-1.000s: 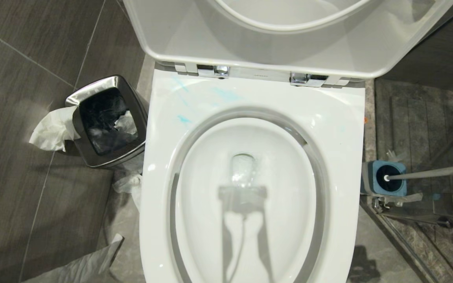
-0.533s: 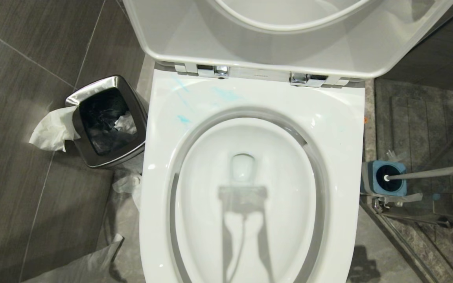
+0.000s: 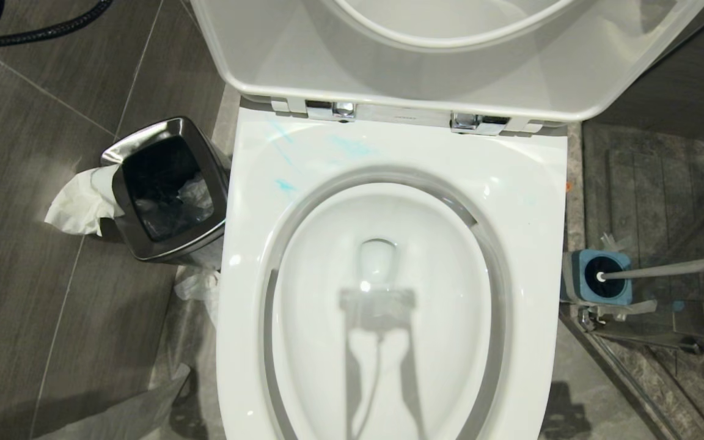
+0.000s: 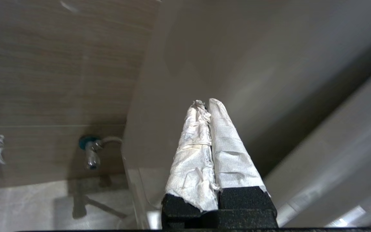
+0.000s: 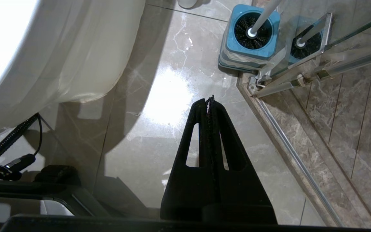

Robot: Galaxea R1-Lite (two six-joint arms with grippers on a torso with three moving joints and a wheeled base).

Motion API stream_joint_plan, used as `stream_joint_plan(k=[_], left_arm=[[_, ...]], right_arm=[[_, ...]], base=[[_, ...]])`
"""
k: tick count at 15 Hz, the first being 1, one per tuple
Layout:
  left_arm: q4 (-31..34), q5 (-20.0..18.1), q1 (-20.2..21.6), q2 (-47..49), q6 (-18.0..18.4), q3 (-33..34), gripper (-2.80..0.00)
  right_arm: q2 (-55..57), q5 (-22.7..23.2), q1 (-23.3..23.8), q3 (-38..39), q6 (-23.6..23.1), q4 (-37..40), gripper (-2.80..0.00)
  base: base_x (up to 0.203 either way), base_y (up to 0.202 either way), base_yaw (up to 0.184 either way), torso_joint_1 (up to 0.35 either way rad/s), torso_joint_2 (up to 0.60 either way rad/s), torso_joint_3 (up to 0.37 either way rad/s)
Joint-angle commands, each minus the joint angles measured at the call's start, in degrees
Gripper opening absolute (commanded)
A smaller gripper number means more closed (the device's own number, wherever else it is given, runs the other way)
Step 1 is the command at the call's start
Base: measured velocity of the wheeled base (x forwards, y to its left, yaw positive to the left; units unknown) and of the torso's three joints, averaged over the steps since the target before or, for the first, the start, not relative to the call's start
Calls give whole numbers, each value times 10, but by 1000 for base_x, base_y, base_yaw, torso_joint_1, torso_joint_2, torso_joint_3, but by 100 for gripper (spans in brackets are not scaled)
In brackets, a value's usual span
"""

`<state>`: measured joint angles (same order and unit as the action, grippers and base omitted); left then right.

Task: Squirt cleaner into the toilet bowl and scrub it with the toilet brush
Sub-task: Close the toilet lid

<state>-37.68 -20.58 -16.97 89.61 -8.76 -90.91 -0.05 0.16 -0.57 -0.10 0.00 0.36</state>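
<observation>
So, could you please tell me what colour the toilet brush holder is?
The brush holder is blue with a grey base, clearest in the right wrist view.

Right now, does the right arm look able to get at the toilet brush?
Probably yes. The right end effector hangs shut and empty above bare floor, and the toilet brush stands in its blue holder just ahead. Only the glass shower door's frame crowds the holder's far side.

It is a bathroom. A steel bin (image 3: 165,189) sits left of the toilet bowl (image 3: 382,318); a glass shower enclosure (image 3: 663,342) stands right of it.
</observation>
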Motion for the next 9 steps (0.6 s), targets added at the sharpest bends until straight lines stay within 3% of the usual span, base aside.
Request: stream_joint_plan(k=[1,9], left_arm=[[-2,5,0,44,-1,-42,-280],[8,0,0,33,-6,-49,-280]], right_arm=[[0,0,0,1,0,0,-280],[0,0,0,0,0,0,-280]], base=[[0,0,0,0,0,0],[0,0,0,0,0,0]])
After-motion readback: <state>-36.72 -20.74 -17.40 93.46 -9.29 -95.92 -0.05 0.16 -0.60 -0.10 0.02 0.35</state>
